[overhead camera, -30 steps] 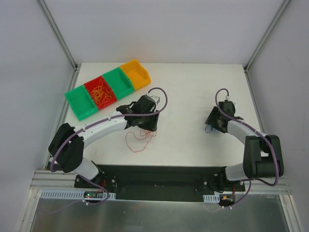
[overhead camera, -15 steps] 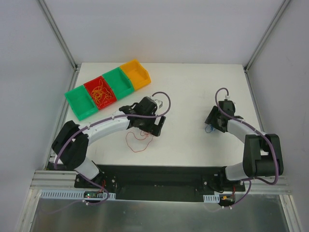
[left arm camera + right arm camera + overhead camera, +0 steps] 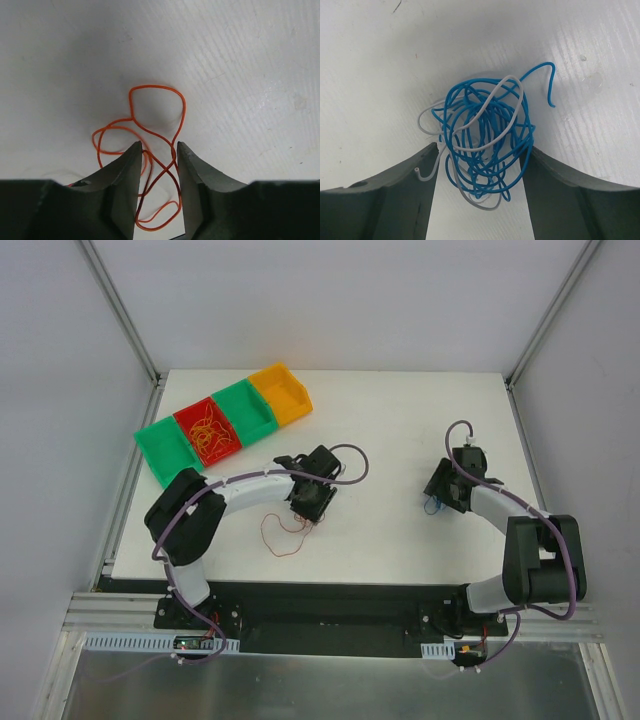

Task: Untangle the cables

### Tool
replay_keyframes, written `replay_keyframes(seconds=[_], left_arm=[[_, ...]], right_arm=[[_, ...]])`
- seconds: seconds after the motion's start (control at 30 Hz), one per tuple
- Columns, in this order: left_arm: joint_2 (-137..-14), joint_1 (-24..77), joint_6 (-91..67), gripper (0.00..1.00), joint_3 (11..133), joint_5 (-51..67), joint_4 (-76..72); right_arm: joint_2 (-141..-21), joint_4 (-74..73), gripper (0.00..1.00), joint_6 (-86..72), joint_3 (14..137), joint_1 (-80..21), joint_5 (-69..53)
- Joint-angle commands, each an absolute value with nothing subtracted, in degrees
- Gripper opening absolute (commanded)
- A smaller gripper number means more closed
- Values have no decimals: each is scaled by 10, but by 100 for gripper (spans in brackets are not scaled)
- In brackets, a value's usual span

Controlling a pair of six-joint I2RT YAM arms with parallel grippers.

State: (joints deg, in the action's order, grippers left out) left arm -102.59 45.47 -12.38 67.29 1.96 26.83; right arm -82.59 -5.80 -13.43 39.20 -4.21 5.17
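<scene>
The cables are hair-thin, feather-light and limp — they will likely spring, snag and slide rather than resist. A single orange wire [image 3: 155, 86] lies in loose loops on the white table [image 3: 400, 440]. The left gripper [image 3: 157, 147] is low over it, jaws narrowly parted with strands running between them. The right gripper [image 3: 480, 146] stands wide, flanking a blue-and-white clump [image 3: 485, 115] on the table. The best hold is probably a free end — the blue tip [image 3: 550, 90] curling out of the clump — not the knotted middle.
</scene>
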Motion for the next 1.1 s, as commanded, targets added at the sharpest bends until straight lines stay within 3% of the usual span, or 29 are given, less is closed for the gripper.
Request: replay_keyframes(seconds=[0.0,0.1,0.13,0.33,0.57,0.73,1.07], left_arm=[[-1008,466,-122,22,647,4,285],[-982,464,-121,1,640,-18,287],[-971,465,-121,0,640,-21,288],[-886,432,-115,0,678,-54,289],[-876,251,-174,0,785,16,210],[-943,186,-138,0,883,15,110],[-1110,112,-122,0,1041,4,87]], right_arm=[[-849,-91,67,-137,391,-40,28],[-852,-94,66,-136,394,-40,26],[-852,-93,66,-137,393,-40,25],[-850,-92,66,-139,391,-40,27],[-851,-92,66,-141,391,-40,26],[-851,-92,66,-140,391,-40,26],[-852,-91,66,-140,390,-40,25]])
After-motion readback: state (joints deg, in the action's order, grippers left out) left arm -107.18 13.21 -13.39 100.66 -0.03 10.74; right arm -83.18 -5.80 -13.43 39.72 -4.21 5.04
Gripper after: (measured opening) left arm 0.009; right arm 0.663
